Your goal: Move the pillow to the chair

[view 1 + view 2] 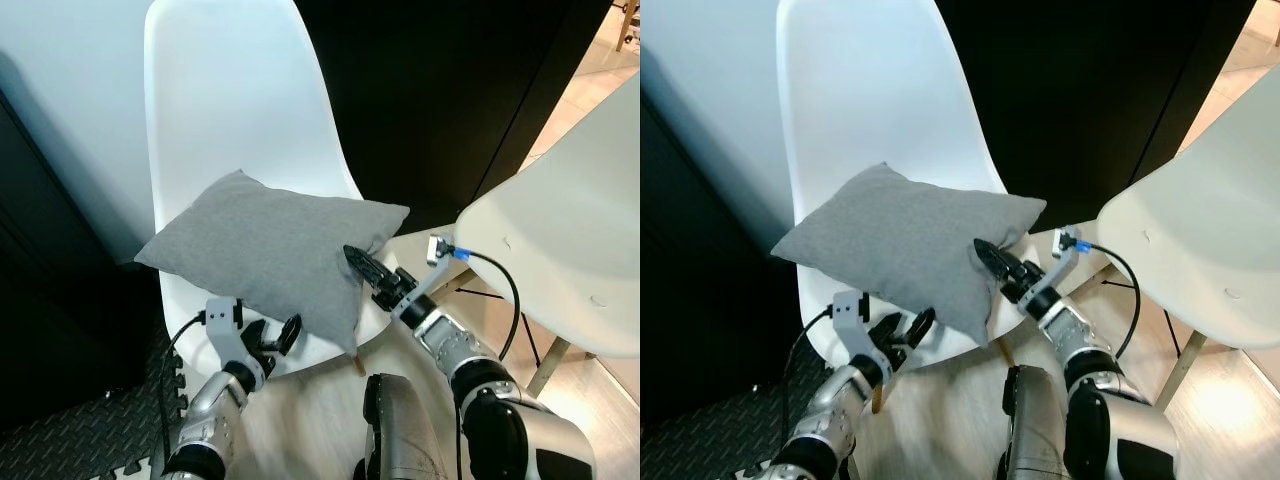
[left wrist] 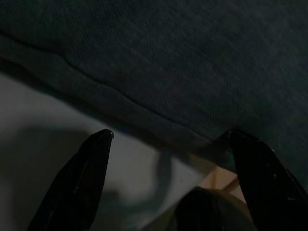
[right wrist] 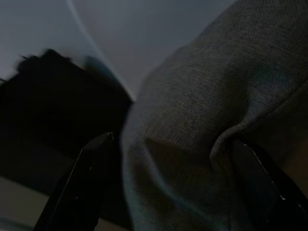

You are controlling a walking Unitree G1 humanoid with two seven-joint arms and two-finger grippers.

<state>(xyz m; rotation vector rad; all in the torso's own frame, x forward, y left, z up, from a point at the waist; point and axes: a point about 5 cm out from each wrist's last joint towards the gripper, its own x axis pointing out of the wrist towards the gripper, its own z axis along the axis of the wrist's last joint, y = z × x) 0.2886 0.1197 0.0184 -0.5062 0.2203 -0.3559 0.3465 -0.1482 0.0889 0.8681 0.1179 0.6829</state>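
A grey pillow lies on the seat of a white shell chair, its front corner hanging over the seat's front edge. My left gripper is open over the seat at the pillow's front edge, and the left wrist view has the pillow's seam right above its fingertips and the white seat beside them. My right gripper is at the pillow's right side, open, with one black finger lying on the fabric. The right wrist view has the pillow's bulging edge between its spread fingers.
A second white chair stands close on the right, its shell above my right forearm. A black panel rises behind both chairs. Dark ribbed matting covers the floor at lower left; light wood floor lies under the chair.
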